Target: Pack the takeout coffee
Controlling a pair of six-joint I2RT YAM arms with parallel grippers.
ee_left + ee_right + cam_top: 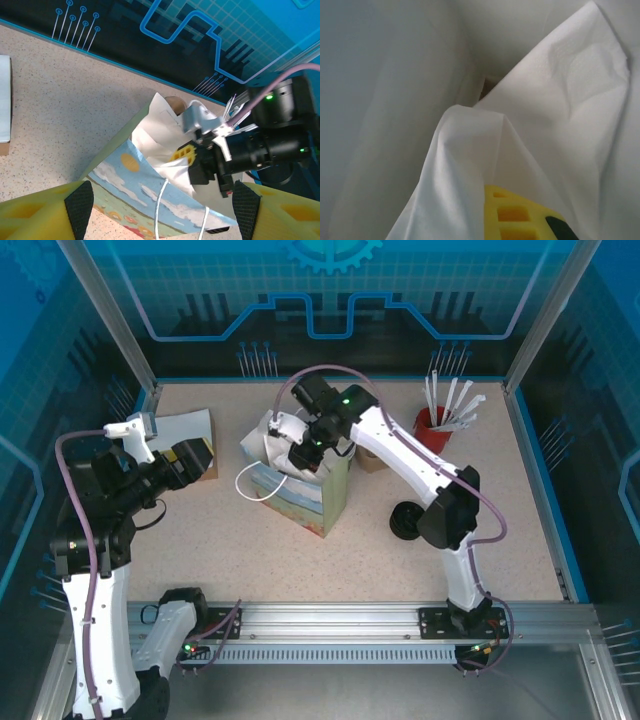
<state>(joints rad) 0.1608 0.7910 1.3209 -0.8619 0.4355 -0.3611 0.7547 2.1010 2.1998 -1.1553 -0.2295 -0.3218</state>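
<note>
A paper bag (300,495) printed with sky and flowers stands open in the middle of the table, and the left wrist view has it (130,175) straight ahead. My right gripper (296,445) reaches down into its mouth, shut on a white napkin (560,100). The napkin (172,172) drapes over the yellow finger (520,215) against the bag's white inner wall (385,75). My left gripper (198,460) hovers left of the bag, open and holding nothing (162,205). The takeout coffee is hidden.
A red cup (433,425) of white stirrers stands at the back right. A white box (185,425) lies at the back left behind my left gripper. A black stack (405,520) sits by the right arm. The bag's white cord handles (250,485) hang toward the left.
</note>
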